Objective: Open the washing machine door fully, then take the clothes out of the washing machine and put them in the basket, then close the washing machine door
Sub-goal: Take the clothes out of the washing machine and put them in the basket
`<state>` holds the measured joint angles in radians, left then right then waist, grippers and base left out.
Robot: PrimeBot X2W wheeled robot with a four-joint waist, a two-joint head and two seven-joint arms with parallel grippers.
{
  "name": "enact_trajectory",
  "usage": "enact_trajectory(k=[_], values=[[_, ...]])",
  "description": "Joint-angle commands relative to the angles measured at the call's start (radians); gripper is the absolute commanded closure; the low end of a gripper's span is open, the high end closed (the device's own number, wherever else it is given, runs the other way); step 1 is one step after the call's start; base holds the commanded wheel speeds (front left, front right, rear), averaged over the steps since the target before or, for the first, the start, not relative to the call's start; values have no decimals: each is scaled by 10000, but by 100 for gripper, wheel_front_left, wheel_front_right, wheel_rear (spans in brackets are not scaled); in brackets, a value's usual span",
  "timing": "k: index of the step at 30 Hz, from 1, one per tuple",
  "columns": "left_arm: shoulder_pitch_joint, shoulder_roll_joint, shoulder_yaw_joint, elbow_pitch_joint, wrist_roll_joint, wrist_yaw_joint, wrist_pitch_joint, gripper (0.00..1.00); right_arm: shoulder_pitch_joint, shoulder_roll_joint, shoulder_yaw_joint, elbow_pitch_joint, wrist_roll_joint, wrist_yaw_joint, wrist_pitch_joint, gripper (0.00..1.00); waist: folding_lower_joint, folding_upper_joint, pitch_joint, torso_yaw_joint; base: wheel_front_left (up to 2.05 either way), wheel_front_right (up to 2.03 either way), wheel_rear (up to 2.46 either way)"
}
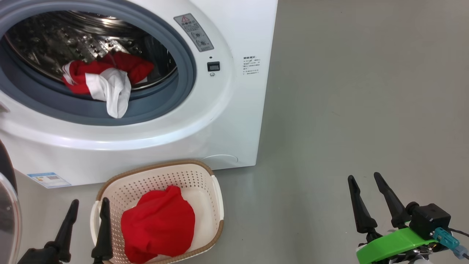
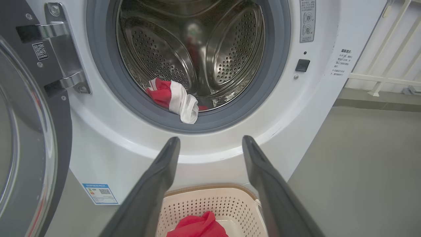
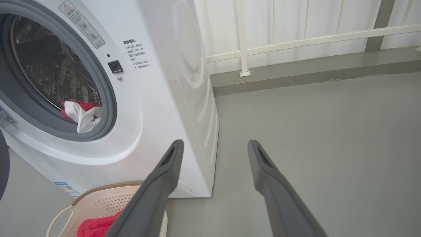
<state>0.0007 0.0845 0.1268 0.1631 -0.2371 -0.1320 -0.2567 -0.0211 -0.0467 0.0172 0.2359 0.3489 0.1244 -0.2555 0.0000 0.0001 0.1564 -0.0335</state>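
Note:
The washing machine (image 1: 234, 110) stands with its door (image 2: 29, 158) swung wide to the left. A red and white garment (image 1: 104, 79) lies at the drum's front, its white part draped over the grey gasket (image 2: 184, 105) (image 3: 82, 115). A second red garment (image 1: 157, 223) lies in the cream basket (image 1: 205, 176) on the floor before the machine. My left gripper (image 1: 89, 205) is open and empty, low beside the basket's left rim. My right gripper (image 1: 364, 179) is open and empty over bare floor, right of the machine.
Grey floor (image 1: 366, 91) stretches to the right of the machine. A white railing (image 3: 296, 36) runs along the wall behind. The door's glass bowl (image 1: 9, 220) bulges in at the head view's left edge, close to my left gripper.

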Motion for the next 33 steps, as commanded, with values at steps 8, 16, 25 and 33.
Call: enact_trajectory(k=[8, 16, 25, 33], values=[[-88, 112, 388, -361, 168, 13, -51, 0, -47, -35, 185, -310, -101, 63, -63, 0, 0, -1, 65, 37, 0, 0, 0], [-333, 85, 217, -266, 174, 13, -51, 0, -114, -35, 217, -333, -83, 63, -63, 0, 0, -1, 239, 94, 0, 0, 0], [-1913, 553, -331, 318, 215, 13, -51, 0, -516, -35, 308, -497, 14, 63, -63, 0, 0, -1, 1187, 23, 0, 0, 0], [-4781, 1368, -324, 1807, 58, 13, -51, 0, -1292, -35, 578, -776, 231, 63, -63, 0, 0, -1, 2865, -426, 0, 0, 0]])
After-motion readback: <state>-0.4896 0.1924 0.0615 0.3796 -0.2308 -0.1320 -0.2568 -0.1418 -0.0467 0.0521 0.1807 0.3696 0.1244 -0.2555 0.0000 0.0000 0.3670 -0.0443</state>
